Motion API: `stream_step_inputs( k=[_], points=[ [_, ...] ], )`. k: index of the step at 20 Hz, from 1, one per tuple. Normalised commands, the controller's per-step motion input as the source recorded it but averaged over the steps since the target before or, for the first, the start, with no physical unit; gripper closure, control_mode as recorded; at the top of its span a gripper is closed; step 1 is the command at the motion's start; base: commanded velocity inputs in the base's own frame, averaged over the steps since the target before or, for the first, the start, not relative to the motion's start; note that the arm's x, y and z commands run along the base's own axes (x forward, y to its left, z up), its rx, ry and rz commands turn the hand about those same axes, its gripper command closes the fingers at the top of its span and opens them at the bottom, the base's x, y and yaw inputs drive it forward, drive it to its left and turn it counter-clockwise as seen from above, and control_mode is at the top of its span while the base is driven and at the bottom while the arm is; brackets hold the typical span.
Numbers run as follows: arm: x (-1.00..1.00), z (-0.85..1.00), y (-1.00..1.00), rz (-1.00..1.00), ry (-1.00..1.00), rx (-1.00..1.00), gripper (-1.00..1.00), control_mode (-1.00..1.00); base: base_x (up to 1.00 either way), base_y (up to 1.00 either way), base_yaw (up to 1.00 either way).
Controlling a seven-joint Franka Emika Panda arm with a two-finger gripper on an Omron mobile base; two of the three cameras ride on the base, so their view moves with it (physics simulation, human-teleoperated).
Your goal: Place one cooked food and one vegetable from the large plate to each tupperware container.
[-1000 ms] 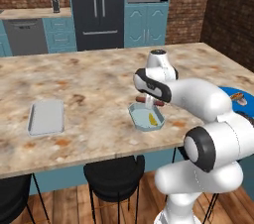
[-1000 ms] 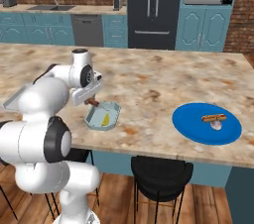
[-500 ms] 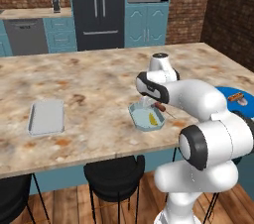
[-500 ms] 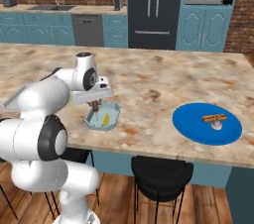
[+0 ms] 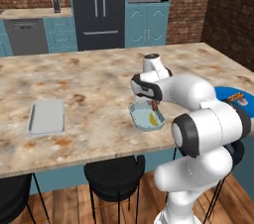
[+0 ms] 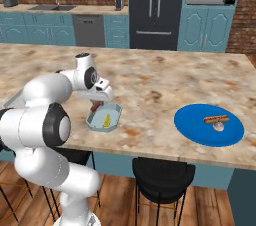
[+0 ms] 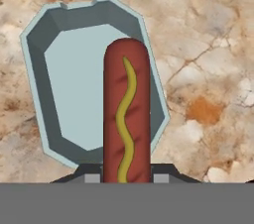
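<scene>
Fingers (image 7: 94, 177) clamp the red-brown sausage (image 7: 126, 114) right above the octagonal container (image 7: 54, 86), where the yellow corn piece (image 5: 153, 119) already lies. Delivery step; next comes lowering and releasing inside the rim.

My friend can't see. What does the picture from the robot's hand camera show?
A long red-brown sausage with a wavy yellow mustard line is gripped in the robot's pincer, above a shallow pale blue-grey octagonal tray. The tray sits on a speckled beige stone counter.
</scene>
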Motion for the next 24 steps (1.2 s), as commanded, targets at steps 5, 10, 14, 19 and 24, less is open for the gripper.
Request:
stream_step_inputs(
  k=[5, 10, 14, 19, 24],
  points=[
    [0.20, -0.07, 0.01, 0.01, 0.01, 0.02, 1.00, -1.00, 0.00, 0.00, 0.00],
    [-0.08, -0.14, 0.16, 0.11, 0.05, 0.00, 1.00, -1.00, 0.00, 0.00, 0.00],
    [0.00, -0.45, 0.18, 0.07, 0.05, 0.00, 1.00, -1.00, 0.00, 0.00, 0.00],
    [0.22, -0.30, 0.00, 0.03, 0.00, 0.01, 1.00, -1.00, 0.00, 0.00, 0.00],
    [0.35, -0.18, 0.00, 0.01, 0.18, 0.05, 1.00, -1.00, 0.00, 0.00, 0.00]
  ],
)
